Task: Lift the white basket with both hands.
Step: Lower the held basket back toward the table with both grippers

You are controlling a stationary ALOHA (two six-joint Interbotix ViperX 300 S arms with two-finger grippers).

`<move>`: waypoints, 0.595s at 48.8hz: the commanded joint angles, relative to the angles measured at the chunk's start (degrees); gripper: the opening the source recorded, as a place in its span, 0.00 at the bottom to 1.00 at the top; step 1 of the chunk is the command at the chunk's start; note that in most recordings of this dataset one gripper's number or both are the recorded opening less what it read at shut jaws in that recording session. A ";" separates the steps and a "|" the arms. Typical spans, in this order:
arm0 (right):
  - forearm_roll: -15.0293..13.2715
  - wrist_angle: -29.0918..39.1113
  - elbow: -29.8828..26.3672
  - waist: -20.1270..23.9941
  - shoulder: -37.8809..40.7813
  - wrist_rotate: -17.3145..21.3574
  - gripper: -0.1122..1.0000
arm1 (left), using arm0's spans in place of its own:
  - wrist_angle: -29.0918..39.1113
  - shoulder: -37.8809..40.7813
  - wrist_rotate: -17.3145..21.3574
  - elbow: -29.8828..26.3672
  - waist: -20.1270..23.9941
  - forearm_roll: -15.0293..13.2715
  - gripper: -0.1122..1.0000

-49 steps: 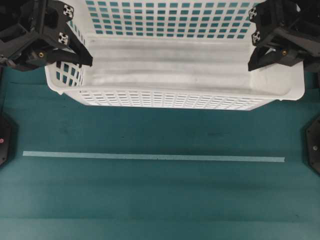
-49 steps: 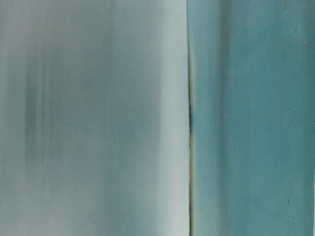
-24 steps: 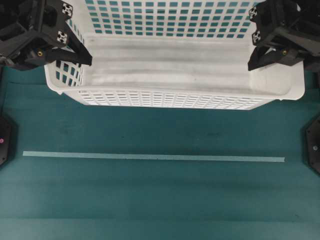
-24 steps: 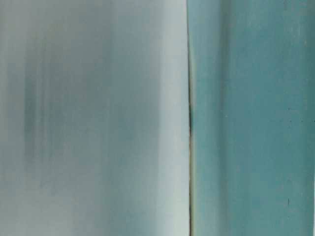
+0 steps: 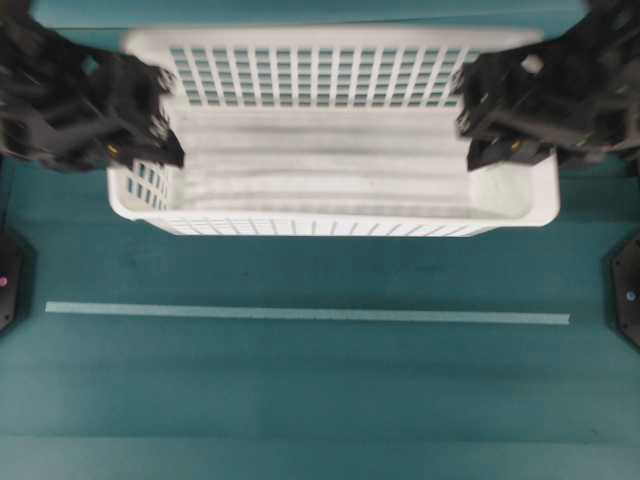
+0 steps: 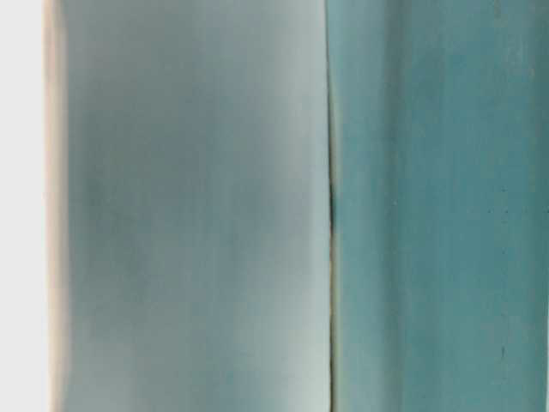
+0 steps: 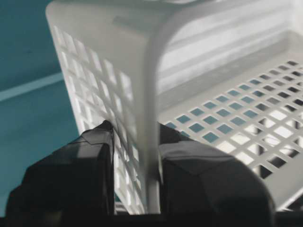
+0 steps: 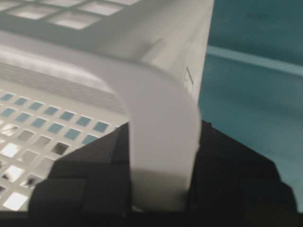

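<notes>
The white basket [image 5: 320, 165] is in the upper middle of the overhead view, blurred, with its holed far wall and rim showing. My left gripper [image 5: 152, 150] is shut on the basket's left end wall, and my right gripper [image 5: 490, 140] is shut on its right end wall. In the left wrist view the left gripper [image 7: 136, 139] has one finger outside and one inside the basket's holed wall [image 7: 156, 71]. In the right wrist view the right gripper [image 8: 163, 135] pinches the basket's broad rounded rim [image 8: 161, 104]. The basket is held up off the table.
A pale tape line [image 5: 300, 313] runs across the teal table [image 5: 320, 400] in front of the basket. Black arm bases sit at the left edge [image 5: 8, 280] and the right edge [image 5: 628, 300]. The table-level view shows only a blurred pale surface [image 6: 189, 215] beside teal.
The basket now looks smaller and blurred, and its far rim has come into view. Both grippers have moved down with it, still clamped on its ends.
</notes>
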 commanded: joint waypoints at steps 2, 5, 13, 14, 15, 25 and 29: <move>1.41 -4.13 4.04 0.62 2.20 -2.99 0.26 | -6.24 -0.44 1.93 4.31 -0.18 0.26 0.22; 1.41 -5.54 6.33 0.70 2.20 -3.34 0.26 | -8.17 -0.70 2.20 7.82 -0.18 0.26 0.22; 1.41 -10.46 11.95 1.05 2.72 -5.45 0.26 | -15.73 -0.79 2.29 15.29 -0.18 0.26 0.22; 1.41 -10.99 12.39 1.14 2.90 -5.54 0.26 | -16.44 -0.79 2.29 15.82 -0.18 0.26 0.22; 1.41 -11.43 12.74 1.14 3.08 -5.71 0.26 | -17.14 -0.70 2.29 16.35 -0.18 0.26 0.22; 1.05 -14.24 16.70 2.11 5.89 -6.33 0.26 | -18.46 0.00 2.37 20.65 -0.35 0.26 0.22; 0.62 -15.82 18.37 2.20 7.03 -6.68 0.26 | -19.16 0.88 2.46 21.18 -0.26 0.26 0.22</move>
